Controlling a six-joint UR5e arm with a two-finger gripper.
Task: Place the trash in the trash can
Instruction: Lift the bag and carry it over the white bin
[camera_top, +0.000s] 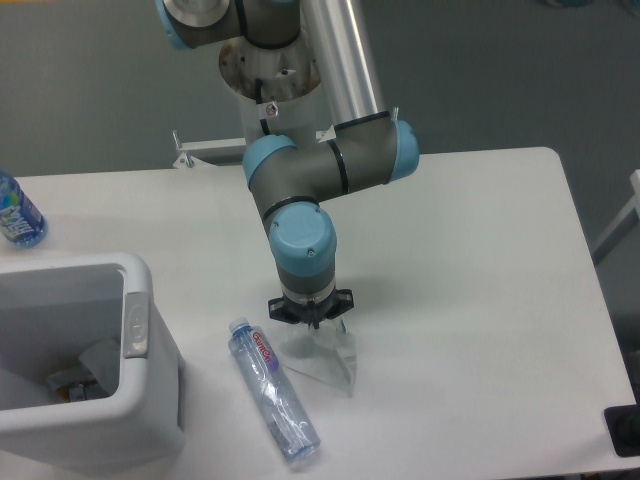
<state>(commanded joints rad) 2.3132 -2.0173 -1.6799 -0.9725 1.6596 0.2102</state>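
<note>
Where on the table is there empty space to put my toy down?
Lots of bare table lies right of the hand and the wrapper. There is also room between the blue bottle and the arm. It is crowded near the trash can and the clear bottle.

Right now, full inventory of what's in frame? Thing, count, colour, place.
bottle: 1, clear with red-and-white label, lying on the table near the front edge, just left of the wrapper
wrapper: 1, whitish see-through, on the table under the hand, top pinched up
bin: 1, white with a grey tab, front left, some trash already inside
blue bottle: 1, blue label, far left edge of the table, partly cut off
table: 1, white
arm: 1, grey with blue joints, reaching down at centre
hand: 1, black, shut on the wrapper
</note>
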